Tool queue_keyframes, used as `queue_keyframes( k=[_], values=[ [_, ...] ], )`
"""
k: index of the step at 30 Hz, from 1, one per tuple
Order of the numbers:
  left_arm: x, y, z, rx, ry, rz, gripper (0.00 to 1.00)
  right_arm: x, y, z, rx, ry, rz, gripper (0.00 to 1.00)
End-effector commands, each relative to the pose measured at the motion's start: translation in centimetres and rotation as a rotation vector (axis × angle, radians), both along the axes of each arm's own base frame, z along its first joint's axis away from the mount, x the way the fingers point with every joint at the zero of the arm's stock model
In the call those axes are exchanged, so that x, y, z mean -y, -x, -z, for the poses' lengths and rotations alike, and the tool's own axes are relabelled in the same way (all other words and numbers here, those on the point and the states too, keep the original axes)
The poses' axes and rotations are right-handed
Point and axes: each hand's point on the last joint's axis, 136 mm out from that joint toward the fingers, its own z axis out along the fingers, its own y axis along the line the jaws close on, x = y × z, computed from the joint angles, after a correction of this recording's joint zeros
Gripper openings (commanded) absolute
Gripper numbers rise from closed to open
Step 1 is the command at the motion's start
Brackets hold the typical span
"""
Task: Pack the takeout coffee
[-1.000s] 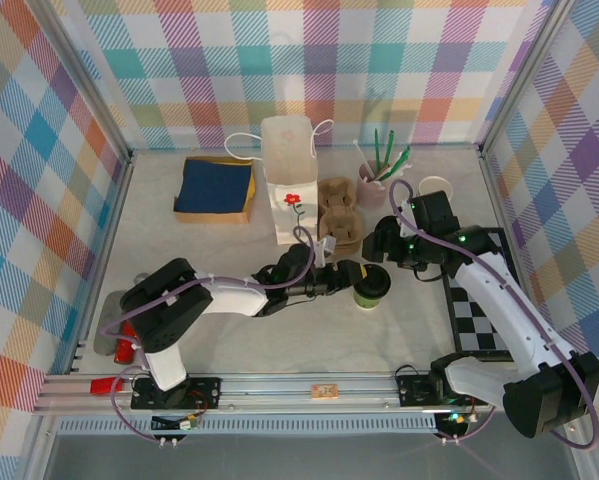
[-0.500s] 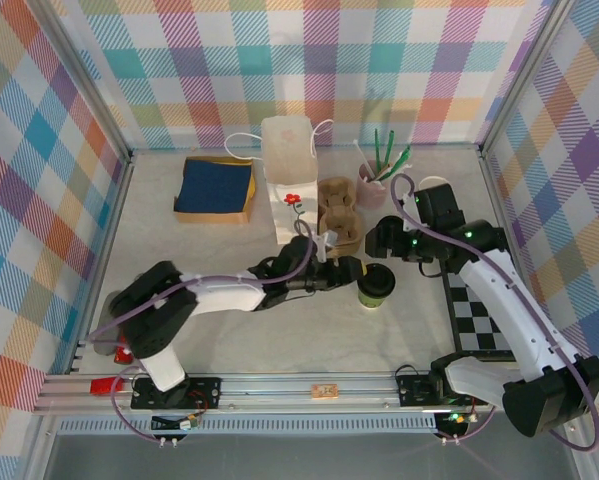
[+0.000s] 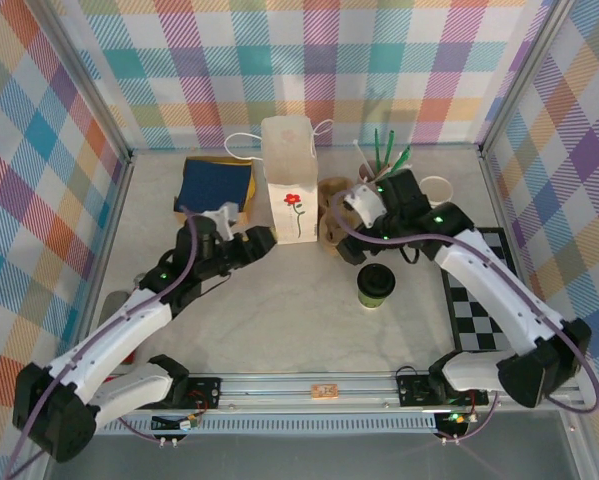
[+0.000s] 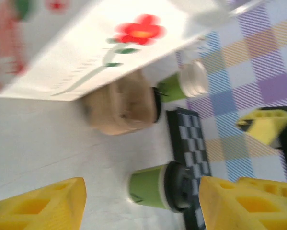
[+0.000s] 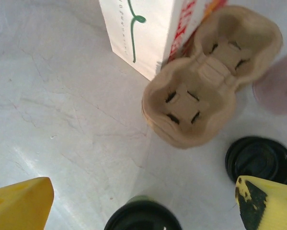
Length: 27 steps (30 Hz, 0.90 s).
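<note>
Takeout coffee (image 5: 142, 216) cut by bottom edge, right wrist view; paper bag (image 4: 86, 52) blurred, left wrist view.

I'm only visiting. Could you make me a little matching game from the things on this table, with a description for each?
1 small green paper cup
2 white paper bag
3 brown cardboard cup carrier
4 black-and-white checkered mat

A two empty hollows
B round black plastic lid on top
C lies flat on the far right
D red flower print

Pairs: 1-B, 2-D, 3-A, 4-C.
</note>
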Motion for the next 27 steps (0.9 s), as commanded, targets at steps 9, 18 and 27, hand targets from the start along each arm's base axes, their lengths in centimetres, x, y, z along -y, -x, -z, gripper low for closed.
queue_keyframes(
  k=[9,18,27],
  values=[
    [-6.7,1.7,5.8,-0.175,0.026,-0.162,0.61,-2.8,-2.5,3.7,0.032,0.275,-0.318,0.86],
    [-7.7,2.4,6.7,-0.185,0.046,-0.173,0.61,-4.4,-4.0,7.3,-0.099,0.328,-0.357,0.71],
    [-8.2,2.6,7.2,-0.19,0.049,-0.185,0.6,-4.4,-5.3,10.3,-0.105,0.39,-0.343,0.61]
  ],
)
